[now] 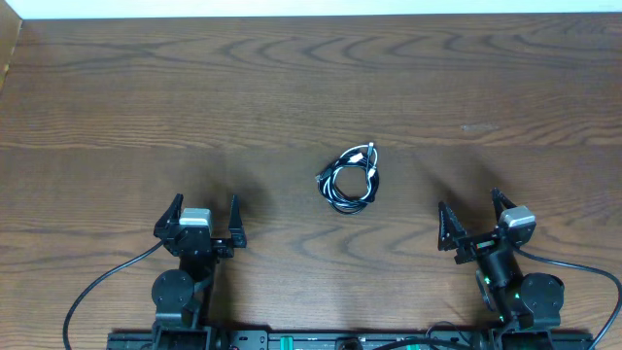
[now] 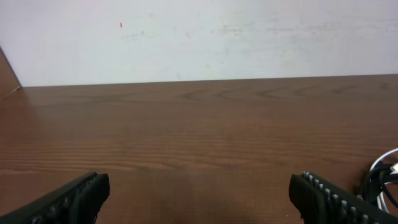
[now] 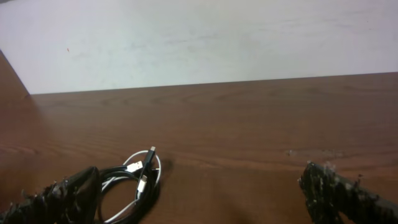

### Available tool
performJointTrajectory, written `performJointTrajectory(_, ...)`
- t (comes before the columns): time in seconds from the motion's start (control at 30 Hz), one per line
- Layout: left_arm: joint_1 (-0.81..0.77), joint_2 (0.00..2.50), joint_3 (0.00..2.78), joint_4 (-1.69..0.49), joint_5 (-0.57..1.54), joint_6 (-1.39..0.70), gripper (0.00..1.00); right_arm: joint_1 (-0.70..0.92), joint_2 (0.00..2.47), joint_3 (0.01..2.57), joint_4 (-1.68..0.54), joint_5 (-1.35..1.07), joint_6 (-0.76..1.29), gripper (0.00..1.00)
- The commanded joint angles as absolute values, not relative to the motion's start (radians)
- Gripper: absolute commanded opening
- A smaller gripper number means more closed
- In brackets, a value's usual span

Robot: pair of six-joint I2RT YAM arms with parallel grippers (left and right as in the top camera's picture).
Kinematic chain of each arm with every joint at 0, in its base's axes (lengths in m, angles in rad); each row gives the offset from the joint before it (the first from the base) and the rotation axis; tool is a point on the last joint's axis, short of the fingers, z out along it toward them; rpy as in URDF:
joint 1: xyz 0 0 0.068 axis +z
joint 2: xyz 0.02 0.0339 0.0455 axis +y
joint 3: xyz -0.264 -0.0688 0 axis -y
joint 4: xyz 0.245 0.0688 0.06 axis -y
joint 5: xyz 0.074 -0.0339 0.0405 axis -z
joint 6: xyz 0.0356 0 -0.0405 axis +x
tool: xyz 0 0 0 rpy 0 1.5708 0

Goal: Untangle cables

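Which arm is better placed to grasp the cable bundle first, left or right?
Right, probably. In the overhead view the right arm is turned toward the cables and stands slightly nearer. Its wrist camera sees most of the bundle, the left one only its edge. All jaws stand open.

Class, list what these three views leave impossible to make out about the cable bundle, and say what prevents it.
Overhead: how many cables make up the bundle; it is too small and the strands overlap.
Left wrist: most of the cables, cut off by the right edge.
Right wrist: the near-left part of the cables, hidden behind a finger of the right gripper.
All views: the plug types, too small or blurred.
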State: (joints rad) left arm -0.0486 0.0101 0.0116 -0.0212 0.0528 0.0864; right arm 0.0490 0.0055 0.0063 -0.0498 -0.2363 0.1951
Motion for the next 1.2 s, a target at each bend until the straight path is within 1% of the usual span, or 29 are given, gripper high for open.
performJointTrajectory(0.0, -0.052, 0.004, 0.004, -0.067, 0.04, 0.093, 0.98, 0.035, 0.007, 0.006, -0.056, -0.235, 0.205, 0.99)
performJointTrajectory(0.37, -0.051, 0.004, 0.004, -0.067, 0.036, 0.093, 0.98, 0.035, 0.007, 0.006, -0.047, -0.225, 0.204, 0.99)
performJointTrajectory(0.53, -0.051, 0.004, 0.004, -0.068, 0.041, 0.088, 0.98, 0.035, 0.007, 0.006, 0.015, -0.242, 0.231, 0.99)
performJointTrajectory(0.6, -0.051, 0.005, 0.004, -0.067, 0.053, 0.065, 0.96, 0.035, 0.007, 0.006, 0.053, -0.242, 0.232, 0.99)
performJointTrajectory(0.63, -0.051, 0.006, 0.004, -0.067, 0.053, 0.044, 0.98, 0.035, 0.007, 0.006, 0.075, -0.245, 0.232, 0.99)
performJointTrajectory(0.8, -0.051, 0.01, 0.014, -0.078, 0.102, -0.028, 0.98, 0.035, 0.007, 0.006, 0.128, -0.247, 0.233, 0.99)
performJointTrajectory(0.87, -0.051, 0.02, 0.03, -0.106, 0.12, -0.063, 0.98, 0.035, 0.007, 0.006, 0.125, -0.246, 0.275, 0.99)
performJointTrajectory(0.97, -0.051, 0.052, 0.082, -0.178, 0.124, -0.07, 0.98, 0.035, 0.008, 0.006, 0.122, -0.245, 0.284, 0.99)
performJointTrajectory(1.17, -0.051, 0.192, 0.324, -0.338, 0.122, -0.065, 0.98, 0.035, 0.015, 0.018, 0.124, -0.245, 0.284, 0.99)
